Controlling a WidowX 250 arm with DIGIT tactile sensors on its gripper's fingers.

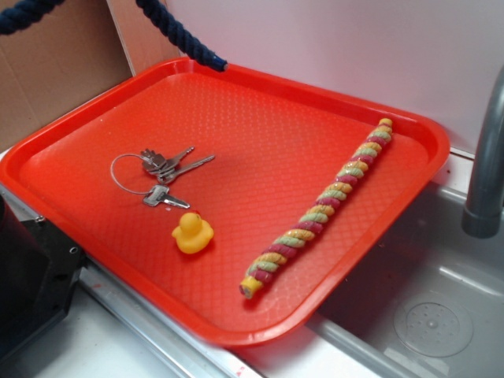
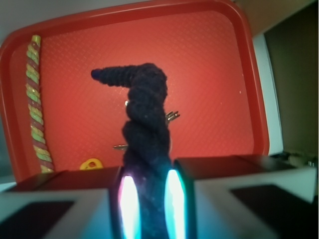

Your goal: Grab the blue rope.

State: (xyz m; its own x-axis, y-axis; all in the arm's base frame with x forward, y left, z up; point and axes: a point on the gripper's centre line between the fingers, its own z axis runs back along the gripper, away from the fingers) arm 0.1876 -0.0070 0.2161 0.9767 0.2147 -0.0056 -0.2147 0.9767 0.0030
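The blue rope (image 2: 144, 119), a thick navy twisted cord, is clamped between my gripper (image 2: 147, 204) pads and held high above the red tray (image 2: 219, 59). Its free end bends left in the wrist view. In the exterior view the blue rope (image 1: 179, 33) hangs in from the top edge, its capped tip just above the tray's far rim (image 1: 236, 72); the gripper itself is out of that frame. The jaws are shut on the rope.
On the tray lie a yellow-red-green striped rope (image 1: 323, 206), a key bunch on a ring (image 1: 161, 175) and a yellow rubber duck (image 1: 192, 233). A steel sink (image 1: 425, 291) and faucet post (image 1: 488, 150) are to the right. A cardboard wall (image 1: 55, 71) stands behind.
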